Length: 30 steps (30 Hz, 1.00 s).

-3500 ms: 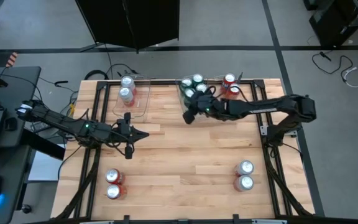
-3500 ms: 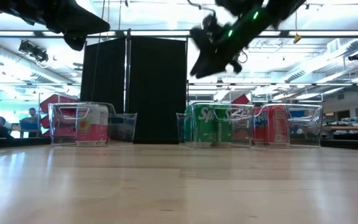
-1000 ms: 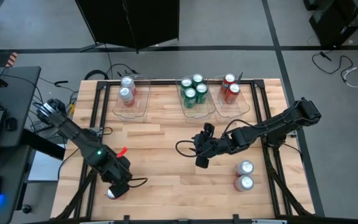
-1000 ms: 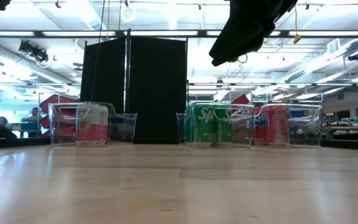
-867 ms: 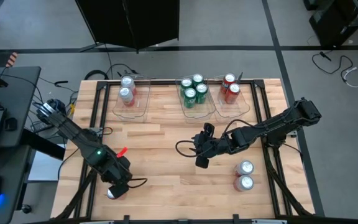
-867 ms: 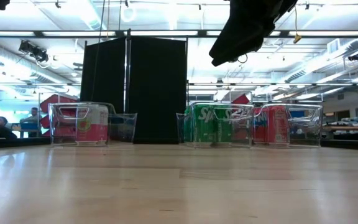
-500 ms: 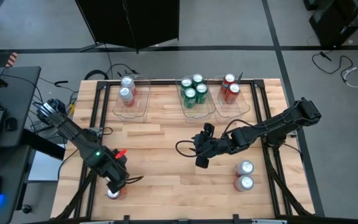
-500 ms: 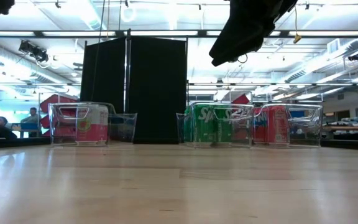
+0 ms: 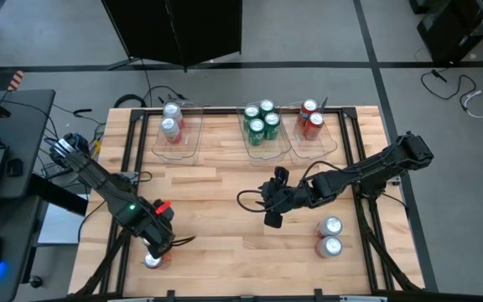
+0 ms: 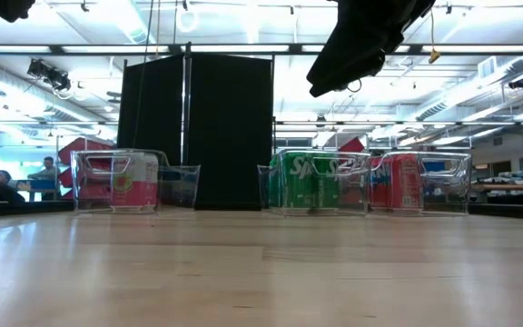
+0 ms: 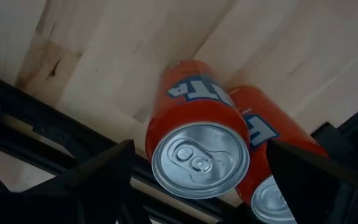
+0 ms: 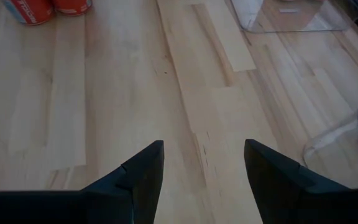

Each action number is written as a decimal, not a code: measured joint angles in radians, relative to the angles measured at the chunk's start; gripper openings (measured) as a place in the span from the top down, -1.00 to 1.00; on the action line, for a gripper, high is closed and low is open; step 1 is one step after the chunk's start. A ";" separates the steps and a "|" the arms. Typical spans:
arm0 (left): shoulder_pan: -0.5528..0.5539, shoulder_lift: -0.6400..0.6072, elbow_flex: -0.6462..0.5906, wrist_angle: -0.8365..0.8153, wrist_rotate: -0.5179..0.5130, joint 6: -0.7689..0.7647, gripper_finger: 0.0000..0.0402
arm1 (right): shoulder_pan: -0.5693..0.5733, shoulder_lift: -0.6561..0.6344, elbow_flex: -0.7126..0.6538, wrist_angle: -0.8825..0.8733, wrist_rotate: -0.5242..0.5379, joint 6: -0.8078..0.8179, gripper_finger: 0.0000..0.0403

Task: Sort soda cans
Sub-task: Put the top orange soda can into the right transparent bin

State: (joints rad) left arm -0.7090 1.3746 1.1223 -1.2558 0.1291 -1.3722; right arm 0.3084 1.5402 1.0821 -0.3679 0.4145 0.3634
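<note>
Right now two red cans (image 11: 197,158) stand at the lower left of the overhead frame, and the left gripper (image 9: 155,245) hangs over them, fingers spread wide (nothing held). Mid-table, the right gripper (image 9: 272,216) is parted and empty.

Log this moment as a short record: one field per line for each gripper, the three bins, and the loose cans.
left gripper: open, fingers either side of a red can at the table's front-left corner, not closed on it
second red can: standing right beside the first
right gripper: open, empty, over bare table mid-board
left bin: two silver-white cans
middle bin: four green cans
right bin: two red cans
loose silver-white cans: two, front right
</note>
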 joint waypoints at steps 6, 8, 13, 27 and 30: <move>0.000 0.000 -0.047 0.018 0.039 -0.001 -0.83 | 0.000 0.000 0.000 0.000 0.000 0.000 -0.04; 0.000 0.000 -0.064 0.034 0.045 -0.001 -0.83 | 0.000 0.000 0.000 0.000 0.000 0.000 -0.04; 0.000 0.000 -0.091 0.069 0.040 0.001 -0.77 | 0.000 0.000 0.000 0.000 0.000 0.000 -0.04; 0.113 -0.002 -0.096 0.100 0.014 0.180 -0.40 | 0.008 -0.032 0.000 -0.002 0.000 0.000 -0.04; 0.186 -0.002 -0.096 0.130 0.008 0.265 -0.40 | 0.014 -0.067 0.000 -0.010 0.001 0.000 -0.04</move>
State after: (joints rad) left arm -0.5227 1.3724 1.0260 -1.1262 0.1373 -1.1073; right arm 0.3225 1.4736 1.0821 -0.3776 0.4151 0.3634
